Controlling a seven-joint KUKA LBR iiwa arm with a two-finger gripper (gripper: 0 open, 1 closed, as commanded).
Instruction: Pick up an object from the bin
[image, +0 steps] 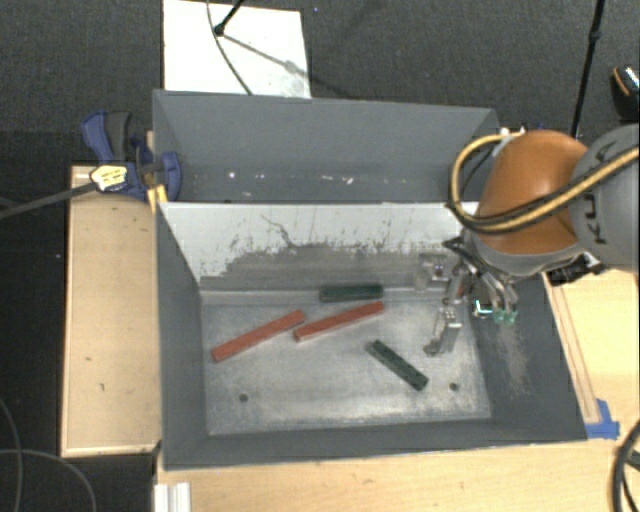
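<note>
The gripper (438, 343) hangs low at the 3 o'clock side of the bin (330, 405) floor with nothing seen in it; whether it is wide or narrow I cannot tell. Nearest to it, just toward its 8 o'clock, lies a short dark green bar (396, 364), flat on the scuffed grey metal and slanted from 10 to 4 o'clock. It looks like a rigid, light, square-edged block, perhaps plastic or painted wood. It may be smooth enough to slip, so a hold across its narrow width at mid-length seems best. A second green bar (350, 293) lies at 12 o'clock by the back wall. A reddish-brown bar (338, 322) lies near the centre and a longer reddish-brown bar (257, 336) toward 9 o'clock, both seemingly stiff.
</note>
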